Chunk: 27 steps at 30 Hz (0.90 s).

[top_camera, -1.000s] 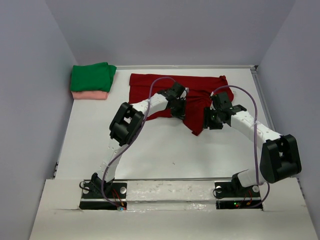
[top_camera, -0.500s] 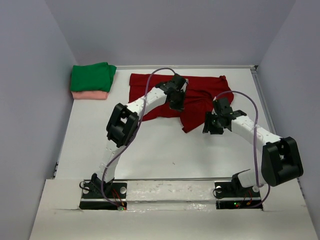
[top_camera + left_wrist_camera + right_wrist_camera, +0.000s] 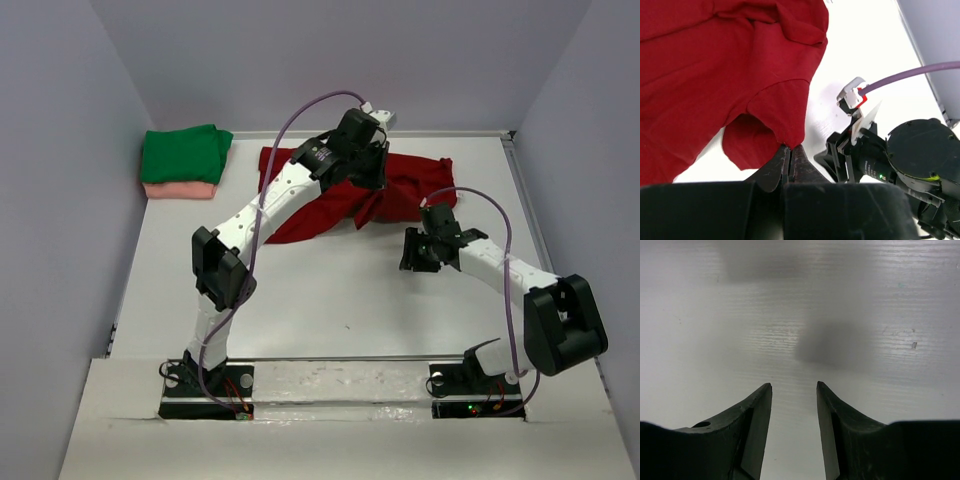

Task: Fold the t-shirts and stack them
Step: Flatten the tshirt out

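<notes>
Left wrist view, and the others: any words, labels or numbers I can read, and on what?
No text can be read.
dark red t-shirt: plain, no print.
right arm: tiny pale marks by its green light, too small to read.
green t-shirt and pink t-shirt: no print visible.

A white table with faint wood grain sits inside a pale lilac-grey enclosure. A back wall rises behind the table, with a left wall and a right wall flanking it. The light is soft and even, perhaps from overhead, and leaves blurred shadows on the table.
</notes>
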{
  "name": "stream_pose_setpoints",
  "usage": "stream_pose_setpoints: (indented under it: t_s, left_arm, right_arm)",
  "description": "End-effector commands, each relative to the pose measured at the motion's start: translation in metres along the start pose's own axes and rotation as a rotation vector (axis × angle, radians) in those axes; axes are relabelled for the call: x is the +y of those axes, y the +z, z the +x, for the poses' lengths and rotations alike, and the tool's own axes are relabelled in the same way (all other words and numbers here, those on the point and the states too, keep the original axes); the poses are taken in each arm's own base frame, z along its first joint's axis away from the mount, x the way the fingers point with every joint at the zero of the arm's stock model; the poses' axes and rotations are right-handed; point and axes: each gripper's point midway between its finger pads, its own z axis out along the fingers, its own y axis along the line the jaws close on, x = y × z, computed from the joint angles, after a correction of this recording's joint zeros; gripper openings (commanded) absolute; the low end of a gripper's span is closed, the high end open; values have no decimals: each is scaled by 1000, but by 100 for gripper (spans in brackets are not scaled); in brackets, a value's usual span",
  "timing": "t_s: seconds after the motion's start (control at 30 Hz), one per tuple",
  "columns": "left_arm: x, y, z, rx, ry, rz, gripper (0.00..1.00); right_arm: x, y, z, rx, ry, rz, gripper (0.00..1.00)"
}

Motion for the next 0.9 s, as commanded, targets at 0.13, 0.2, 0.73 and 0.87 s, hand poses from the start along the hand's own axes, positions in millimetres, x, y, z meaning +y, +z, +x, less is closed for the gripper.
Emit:
stream_pose_setpoints:
  t_s: [0.13,0.2,0.73,0.87]
  left_arm:
    - [-8,-16,-12,-7,57,8,0]
    - [-8,-14,-13,-7,59,8,0]
    - [66,47,39,117,-47,-142,0]
    - [88,66,32,117,-88,-129,0]
  right_arm:
    - [7,-8,-31,-105,-119,54,45]
    - [10,-12,-38,-130,-114,53,45]
    - [46,-20,-76,-163,-133,-54,47]
    - [50,-15,-77,-143,-145,-62,47]
